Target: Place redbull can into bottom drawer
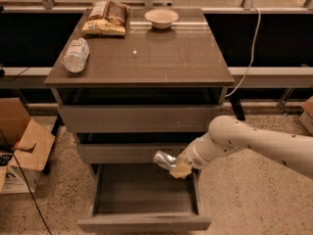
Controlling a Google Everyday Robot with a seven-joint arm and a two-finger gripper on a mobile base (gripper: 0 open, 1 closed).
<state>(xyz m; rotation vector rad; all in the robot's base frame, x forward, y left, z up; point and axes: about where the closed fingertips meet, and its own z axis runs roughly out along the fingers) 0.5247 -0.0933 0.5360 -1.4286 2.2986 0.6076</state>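
Note:
The redbull can (164, 159), slim and shiny silver, is held tilted in my gripper (175, 166). It hangs in front of the middle drawer, just above the right rear part of the bottom drawer (145, 222). The bottom drawer is pulled out and its tray holds nothing. My white arm reaches in from the right. My gripper is shut on the can.
On the cabinet top (161, 58) lie a clear water bottle (76, 55) at the left, a chip bag (105, 18) and a small bowl (161, 17) at the back. Cardboard boxes (22, 148) stand on the floor to the left. A cable (252, 48) hangs at the right.

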